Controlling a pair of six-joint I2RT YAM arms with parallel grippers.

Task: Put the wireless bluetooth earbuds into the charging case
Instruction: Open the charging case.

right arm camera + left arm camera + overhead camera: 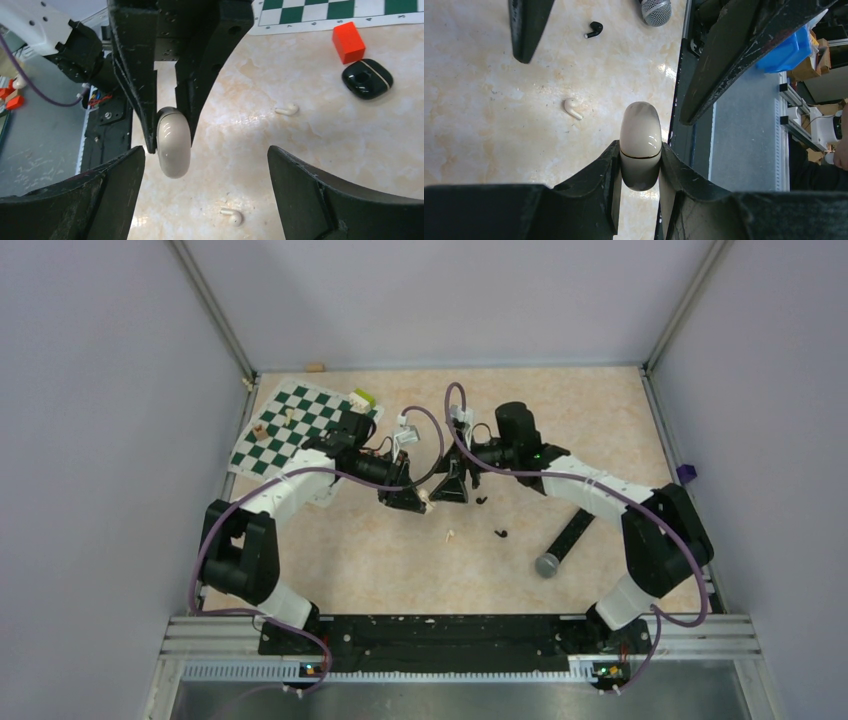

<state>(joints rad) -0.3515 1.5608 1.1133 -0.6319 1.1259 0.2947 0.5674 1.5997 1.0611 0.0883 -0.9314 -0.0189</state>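
Beige marbled tabletop (400,570), walled on three sides; holdings as they lie.

1. Charging case (366,78): glossy black, resting on the table just beside the orange-red block (348,41), near the chessboard mat (290,430). Neither of my tools touches it. Its lid is shut.

2. Black earbuds (482,501): one lies near my fingertips, the second (500,533) a little closer to my bases. Both are loose on the table and apart from the case.

3. Left gripper (640,150): pressed together on a cream-white pod (640,135) with its seam closed (not the black case).

4. Right gripper (206,150): fingers spread wide with nothing held, facing the pod and not touching it.

5. Sundries: white earbuds (287,109) loose on the table; microphone (565,545) lying near my right arm.

Status, by my reckoning: nothing is inserted. Both black buds have yet to be picked up and seated. My left tool is occupied with the pale pod, so the black case waits unattended.
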